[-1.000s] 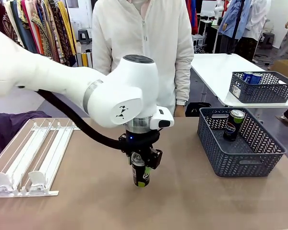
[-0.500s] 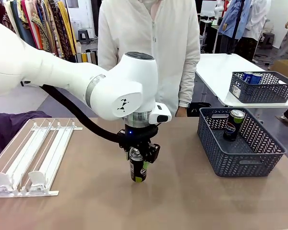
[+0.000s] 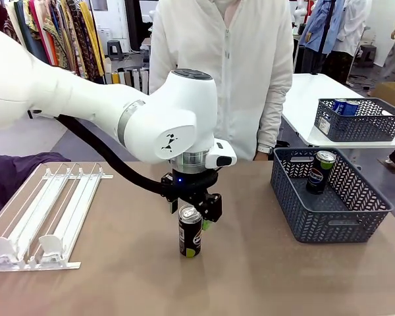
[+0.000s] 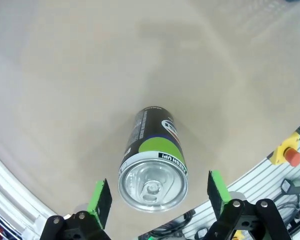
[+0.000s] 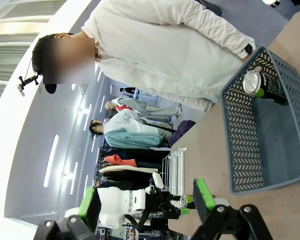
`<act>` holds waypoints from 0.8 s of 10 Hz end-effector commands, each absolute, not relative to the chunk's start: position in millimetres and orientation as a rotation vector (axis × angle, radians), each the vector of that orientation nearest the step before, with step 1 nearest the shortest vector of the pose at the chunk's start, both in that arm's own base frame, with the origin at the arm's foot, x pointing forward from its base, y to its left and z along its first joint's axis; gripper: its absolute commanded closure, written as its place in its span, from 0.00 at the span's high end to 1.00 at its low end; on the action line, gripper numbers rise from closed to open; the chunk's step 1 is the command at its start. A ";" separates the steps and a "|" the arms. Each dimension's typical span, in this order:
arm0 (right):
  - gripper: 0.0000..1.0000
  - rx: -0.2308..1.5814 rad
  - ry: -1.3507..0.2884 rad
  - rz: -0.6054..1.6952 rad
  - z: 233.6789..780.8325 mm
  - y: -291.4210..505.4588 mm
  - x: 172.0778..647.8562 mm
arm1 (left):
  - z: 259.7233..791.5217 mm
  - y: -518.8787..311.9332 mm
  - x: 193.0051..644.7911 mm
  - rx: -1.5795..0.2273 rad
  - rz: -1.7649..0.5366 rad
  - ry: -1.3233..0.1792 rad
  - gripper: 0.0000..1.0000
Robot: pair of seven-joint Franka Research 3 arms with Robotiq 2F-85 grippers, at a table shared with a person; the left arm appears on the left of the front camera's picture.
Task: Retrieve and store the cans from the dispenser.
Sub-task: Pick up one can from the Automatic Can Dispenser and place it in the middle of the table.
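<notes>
At the table's left edge lies the dispenser (image 3: 45, 217), a flat rack of white and clear rails with curved white stops at its near end, its lanes bare. Near the middle of the brown table (image 3: 250, 276) a black can (image 3: 190, 231) with green marks and a silver top stands upright. The left gripper (image 3: 192, 212) hangs directly above it; from the left wrist camera its green-padded fingers (image 4: 101, 202) are spread wide on either side of the can's top (image 4: 153, 180), clear of it. Behind the table stands a person in a white shirt (image 3: 230, 72). To the right sits a dark grey mesh basket (image 3: 329, 194) holding one can (image 3: 319, 172). The right gripper (image 5: 146, 205) has its fingers spread, pinching nothing.
</notes>
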State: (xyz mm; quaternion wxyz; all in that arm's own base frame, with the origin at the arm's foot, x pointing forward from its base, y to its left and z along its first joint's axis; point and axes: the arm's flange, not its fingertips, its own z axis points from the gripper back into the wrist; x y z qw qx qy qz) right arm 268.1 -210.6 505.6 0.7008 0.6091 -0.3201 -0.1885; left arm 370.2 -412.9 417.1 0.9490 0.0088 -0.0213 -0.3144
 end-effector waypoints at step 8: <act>1.00 1.374 -0.741 -0.410 509.1 -209.3 271.1 | 564.5 -127.2 349.8 -0.684 -0.387 -0.147 1.00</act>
